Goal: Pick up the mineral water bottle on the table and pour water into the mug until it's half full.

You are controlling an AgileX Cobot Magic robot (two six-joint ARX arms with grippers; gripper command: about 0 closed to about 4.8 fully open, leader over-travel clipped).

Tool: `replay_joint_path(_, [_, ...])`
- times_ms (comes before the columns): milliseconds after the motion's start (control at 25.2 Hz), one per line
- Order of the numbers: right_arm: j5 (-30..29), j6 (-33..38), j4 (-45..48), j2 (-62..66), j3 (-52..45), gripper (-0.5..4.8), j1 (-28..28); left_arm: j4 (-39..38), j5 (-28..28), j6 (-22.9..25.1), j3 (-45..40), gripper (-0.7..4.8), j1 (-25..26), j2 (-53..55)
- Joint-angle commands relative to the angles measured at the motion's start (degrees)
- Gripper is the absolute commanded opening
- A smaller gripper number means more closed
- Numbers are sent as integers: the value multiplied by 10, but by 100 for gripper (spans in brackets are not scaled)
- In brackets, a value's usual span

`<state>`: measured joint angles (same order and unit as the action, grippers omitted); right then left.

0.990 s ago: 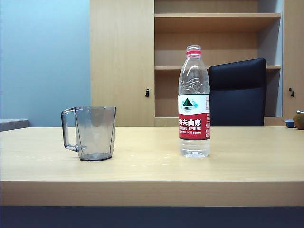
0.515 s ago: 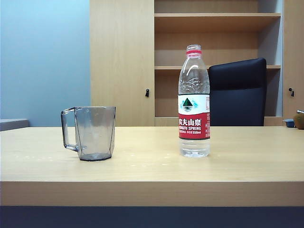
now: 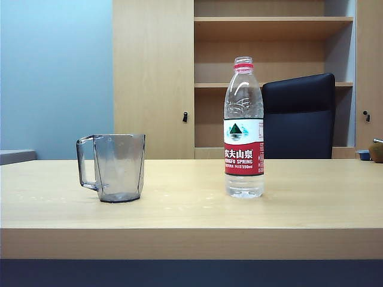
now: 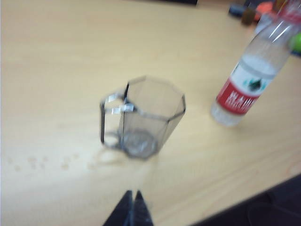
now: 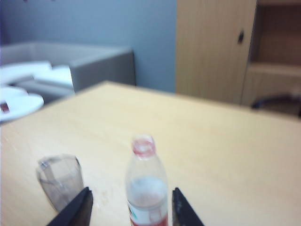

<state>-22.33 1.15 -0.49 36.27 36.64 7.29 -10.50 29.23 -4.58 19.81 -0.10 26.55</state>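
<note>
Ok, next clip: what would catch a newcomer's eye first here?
The uncapped mineral water bottle stands upright right of centre on the table, with the empty clear mug apart to its left. In the right wrist view the right gripper has its jaws open on either side of the bottle, not touching it. The left gripper, shut, hovers near the mug.

The table (image 3: 191, 209) is pale wood-grain laminate, smooth and matt. The mug (image 3: 119, 167) is clear greyish plastic; the mineral water bottle (image 3: 244, 128) is glossy clear plastic (with a printed label).
</note>
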Motion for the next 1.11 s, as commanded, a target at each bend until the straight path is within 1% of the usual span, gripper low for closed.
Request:
replay_joint_path(40, [31, -1, 83, 85, -29, 225, 24, 4, 6, 3, 3, -6, -1, 23])
replay_joint_path(79, [34, 2, 174, 141, -65, 225, 40, 3, 3, 3, 2, -6, -1, 31])
replay_joint_path(119, [38, 4, 223, 167, -84, 225, 49, 3, 0, 3, 2, -6, -1, 32])
replay_joint_path(158, [64, 4, 339, 224, -134, 227, 72, 3, 3, 0, 2, -6, -1, 32])
replay_joint_path(198, [89, 3, 412, 266, -165, 243, 89, 3, 6, -4, 2, -6, -1, 32])
replay_joint_path(277, [113, 3, 500, 325, -195, 281, 105, 3, 6, -4, 2, -6, -1, 32])
replay_joint_path(357, [113, 3, 580, 390, -207, 301, 118, 3, 21, -3, 2, -6, -1, 31])
replay_joint_path(396, [109, 3, 646, 449, -207, 345, 129, 6, 39, 0, 2, -6, -1, 31])
replay_joint_path(475, [118, 3, 720, 512, -203, 394, 137, 9, 51, 2, 2, -6, -1, 31])
replay_joint_path(515, [136, 3, 782, 574, -192, 409, 137, 13, 63, 3, 2, -6, -1, 30])
replay_joint_path(555, [139, 3, 798, 596, -186, 436, 137, 14, 69, 3, 2, -6, -1, 28])
replay_joint_path(594, [136, 3, 807, 635, -164, 479, 138, 23, 70, 3, 2, -6, 0, 26])
replay_joint_path(792, [138, 3, 791, 712, -79, 479, 137, 38, 70, 3, 2, -6, 0, 11])
replay_joint_path(990, [136, 4, 720, 742, 2, 479, 138, 38, 70, 3, 2, -6, 0, 10])
replay_joint_path(1030, [134, 4, 714, 743, 8, 440, 138, 38, 70, 3, 2, -6, 0, 10])
replay_joint_path(1070, [132, 6, 705, 743, 14, 338, 138, 38, 70, 3, 2, -6, 0, 10])
replay_joint_path(1109, [132, 5, 706, 743, 16, 253, 138, 38, 70, 3, 2, -6, 0, 10])
